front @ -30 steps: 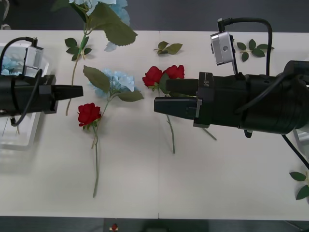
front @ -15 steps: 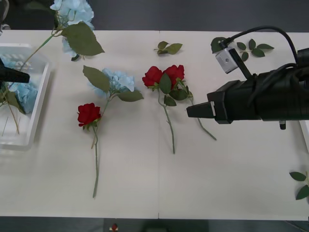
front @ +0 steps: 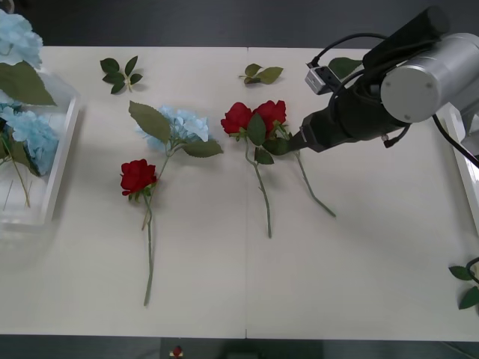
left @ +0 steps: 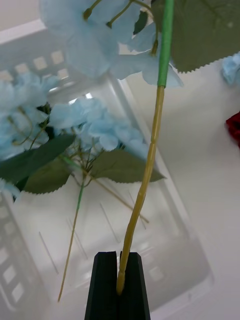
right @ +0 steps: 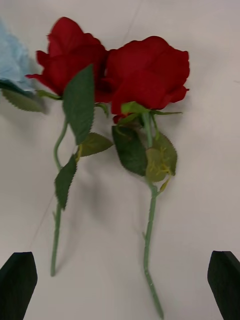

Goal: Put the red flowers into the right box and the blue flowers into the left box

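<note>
Two red roses (front: 254, 117) lie side by side at mid-table, blooms touching, with the right gripper (right: 120, 285) spread wide above their stems, grasping nothing. A third rose (front: 138, 176) rests apart to the left, beside a blue hydrangea (front: 182, 123) still on the table (front: 374, 262). At the table's left edge, the left gripper (left: 119, 287) is clamped on the stem of another blue hydrangea (left: 95, 35), held over the slatted white basket (left: 195, 260), where more blue heads (front: 30, 131) already lie. The straight-rimmed white box (front: 464, 161) shows at the right edge.
</note>
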Controlling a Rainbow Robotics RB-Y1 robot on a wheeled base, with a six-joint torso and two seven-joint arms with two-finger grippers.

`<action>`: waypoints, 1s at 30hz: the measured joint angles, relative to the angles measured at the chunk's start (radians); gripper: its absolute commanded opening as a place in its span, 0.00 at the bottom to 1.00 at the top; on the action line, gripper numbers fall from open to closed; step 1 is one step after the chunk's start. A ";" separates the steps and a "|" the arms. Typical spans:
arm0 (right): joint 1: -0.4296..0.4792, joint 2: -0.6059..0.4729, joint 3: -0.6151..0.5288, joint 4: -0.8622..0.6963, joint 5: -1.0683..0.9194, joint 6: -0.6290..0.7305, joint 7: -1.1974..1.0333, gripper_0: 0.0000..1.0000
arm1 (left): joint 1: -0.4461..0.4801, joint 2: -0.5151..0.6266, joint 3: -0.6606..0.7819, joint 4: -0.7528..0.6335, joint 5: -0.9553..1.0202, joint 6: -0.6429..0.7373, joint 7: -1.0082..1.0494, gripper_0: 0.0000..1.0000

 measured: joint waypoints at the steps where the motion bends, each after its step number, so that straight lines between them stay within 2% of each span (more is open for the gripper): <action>1: -0.017 0.016 0.013 0.044 0.017 -0.005 0.000 1.00 | 0.039 0.000 0.037 -0.007 -0.006 -0.002 0.000 0.00; 5: -0.073 0.084 0.054 0.201 0.078 -0.029 -0.001 1.00 | 0.152 -0.001 0.124 -0.028 -0.037 -0.015 0.000 0.00; 10: -0.132 0.163 0.114 0.371 0.156 -0.069 -0.001 1.00 | 0.228 -0.023 0.136 -0.036 -0.051 -0.088 0.000 0.00; 20: -0.160 0.319 0.097 0.610 0.287 -0.165 -0.001 1.00 | 0.232 -0.177 0.127 -0.037 -0.181 -0.191 0.000 0.00; 26: -0.192 0.382 0.098 0.744 0.320 -0.238 -0.001 1.00 | 0.206 -0.204 0.029 -0.037 -0.205 -0.270 0.000 0.00; 27: -0.196 0.388 0.098 0.755 0.320 -0.246 -0.001 0.71 | 0.202 -0.204 0.021 -0.037 -0.209 -0.270 0.000 0.01; 28: -0.200 0.391 0.098 0.763 0.320 -0.255 -0.001 0.18 | 0.199 -0.204 0.016 -0.037 -0.212 -0.270 0.000 0.18; 29: -0.202 0.393 0.098 0.765 0.320 -0.261 -0.001 0.00 | 0.197 -0.204 0.016 -0.037 -0.213 -0.270 0.000 0.37; 30: -0.202 0.394 0.098 0.765 0.320 -0.263 -0.001 0.00 | 0.196 -0.204 0.018 -0.037 -0.213 -0.270 0.000 0.58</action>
